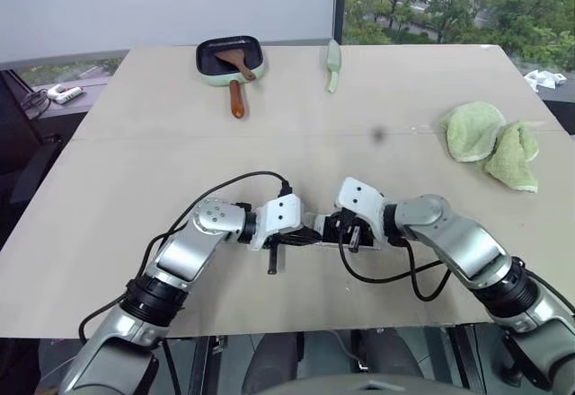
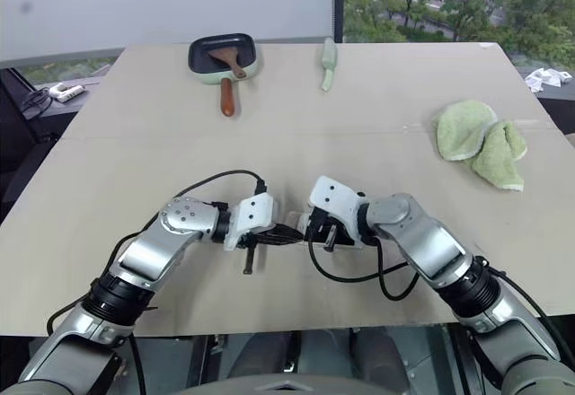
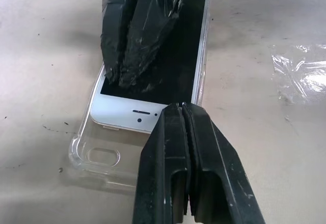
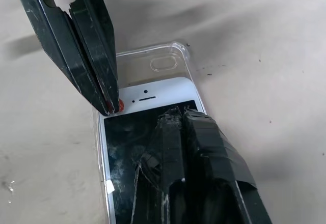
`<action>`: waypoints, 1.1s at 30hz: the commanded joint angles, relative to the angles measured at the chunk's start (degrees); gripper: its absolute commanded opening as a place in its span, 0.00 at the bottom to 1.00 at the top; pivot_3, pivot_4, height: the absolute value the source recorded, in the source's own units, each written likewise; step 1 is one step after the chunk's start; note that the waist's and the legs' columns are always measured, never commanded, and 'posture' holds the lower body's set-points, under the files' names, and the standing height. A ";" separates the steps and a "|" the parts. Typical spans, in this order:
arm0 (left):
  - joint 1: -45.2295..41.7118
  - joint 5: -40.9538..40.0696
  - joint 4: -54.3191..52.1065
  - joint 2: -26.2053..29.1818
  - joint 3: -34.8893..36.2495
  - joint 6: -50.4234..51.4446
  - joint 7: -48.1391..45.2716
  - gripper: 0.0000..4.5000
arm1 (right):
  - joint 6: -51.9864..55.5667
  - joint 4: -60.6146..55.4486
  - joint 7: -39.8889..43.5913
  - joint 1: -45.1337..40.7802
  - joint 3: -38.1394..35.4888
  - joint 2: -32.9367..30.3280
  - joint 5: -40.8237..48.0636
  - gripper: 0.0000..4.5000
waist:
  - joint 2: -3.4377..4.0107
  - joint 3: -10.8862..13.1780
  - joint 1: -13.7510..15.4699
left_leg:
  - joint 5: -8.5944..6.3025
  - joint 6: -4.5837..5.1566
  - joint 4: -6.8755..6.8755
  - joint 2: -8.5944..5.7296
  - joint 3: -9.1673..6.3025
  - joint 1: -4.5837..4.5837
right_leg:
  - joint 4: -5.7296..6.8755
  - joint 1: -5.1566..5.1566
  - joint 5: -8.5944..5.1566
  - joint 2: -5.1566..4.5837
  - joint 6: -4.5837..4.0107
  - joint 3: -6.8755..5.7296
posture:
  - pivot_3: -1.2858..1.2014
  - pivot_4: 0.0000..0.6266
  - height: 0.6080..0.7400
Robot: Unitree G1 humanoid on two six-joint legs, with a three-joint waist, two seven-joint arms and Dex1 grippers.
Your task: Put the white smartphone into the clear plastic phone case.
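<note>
The white smartphone (image 3: pixel 127 116) lies screen up on the table, resting partly in the clear plastic phone case (image 3: pixel 102 158). The case's end with the camera cutout (image 4: pixel 162 63) sticks out past the phone's top edge. My left gripper (image 3: pixel 182 106) is shut, and its tips touch the phone's top bezel near one corner. My right gripper (image 4: pixel 175 113) is shut too, with its taped tips pressed down on the black screen. In the head views the two grippers (image 1: pixel 305 236) (image 1: pixel 349 233) meet over the phone near the table's front edge.
At the far side of the table sit a black pan with a wooden spatula (image 1: pixel 230 58) and a pale green utensil (image 1: pixel 333 65). Two green cloths (image 1: pixel 490 139) lie at the right. A scrap of clear film (image 3: pixel 300 76) lies beside the phone.
</note>
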 commanded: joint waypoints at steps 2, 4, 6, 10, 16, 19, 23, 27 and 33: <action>0.02 -0.77 1.43 -0.16 2.31 1.04 1.26 0.00 | -2.19 -4.83 1.87 0.99 -8.78 1.79 6.53 0.02 | 0.05 0.07 -0.06 | 0.00 0.00 0.00 0.01 0.01 -0.10 | 0.02 -0.12 0.00 0.01 0.00 0.01 | 0.52 0.24 1.00; -0.40 -1.87 1.19 -0.92 3.26 1.35 1.62 0.00 | -2.95 -6.11 2.68 1.64 -12.08 1.89 9.15 0.02 | 0.04 0.08 -0.07 | 0.00 0.00 -0.02 0.01 0.00 -0.10 | 0.01 -0.13 0.00 0.01 0.00 0.01 | 0.52 0.24 1.00; -0.67 -2.75 0.80 -1.51 3.89 1.86 1.82 0.00 | -3.59 -6.92 3.53 2.40 -14.64 1.33 11.23 0.02 | 0.03 0.09 -0.06 | 0.00 0.00 -0.07 0.01 0.01 -0.12 | -0.02 -0.14 0.00 0.00 0.01 0.01 | 0.52 0.24 1.00; -0.97 -4.17 0.18 -2.30 5.42 2.30 2.41 0.00 | -6.38 -7.01 5.87 4.52 -17.98 -2.59 12.30 0.02 | 0.03 0.13 0.09 | 0.00 0.00 -0.16 0.01 0.00 -0.19 | -0.14 -0.18 0.00 -0.02 0.01 -0.01 | 0.52 0.24 1.00; -3.33 -5.27 1.42 0.14 11.26 2.26 3.82 0.00 | -7.72 -5.62 8.40 6.99 -21.83 -10.28 12.35 0.02 | 0.03 0.29 -0.11 | 0.00 0.00 -0.27 0.01 0.04 -0.19 | -0.15 -0.24 0.00 -0.01 0.00 0.01 | 0.52 0.24 1.00; -3.71 -4.99 2.61 2.61 13.26 1.85 3.56 0.00 | -8.35 -4.98 9.58 8.67 -22.49 -14.03 11.77 0.02 | 0.03 0.30 -0.11 | 0.00 0.00 -0.37 0.02 0.05 -0.19 | -0.18 -0.30 0.00 0.01 0.00 0.03 | 0.52 0.24 1.00; -1.72 -5.10 2.92 5.37 13.88 2.05 2.15 0.00 | -9.94 -3.74 11.46 11.27 -22.14 -19.12 10.15 0.02 | 0.03 0.33 -0.06 | 0.00 0.00 -0.44 0.03 0.12 -0.24 | -0.22 -0.39 0.00 -0.01 0.00 0.07 | 0.52 0.24 1.00; 0.97 -4.65 2.03 5.39 11.75 1.83 1.30 0.00 | -11.25 -2.96 12.30 12.58 -20.45 -21.70 8.28 0.02 | 0.00 0.36 -0.05 | 0.00 0.00 -0.44 0.03 0.17 -0.27 | -0.26 -0.41 0.00 -0.03 0.00 0.11 | 0.52 0.24 1.00; 2.52 -3.18 1.77 2.78 7.70 1.08 1.57 0.00 | -9.97 -4.39 13.15 12.53 -19.16 -22.85 7.84 0.02 | 0.00 0.41 0.03 | 0.00 0.00 -0.43 0.04 0.15 -0.26 | -0.20 -0.42 0.00 -0.02 0.00 0.11 | 0.52 0.24 1.00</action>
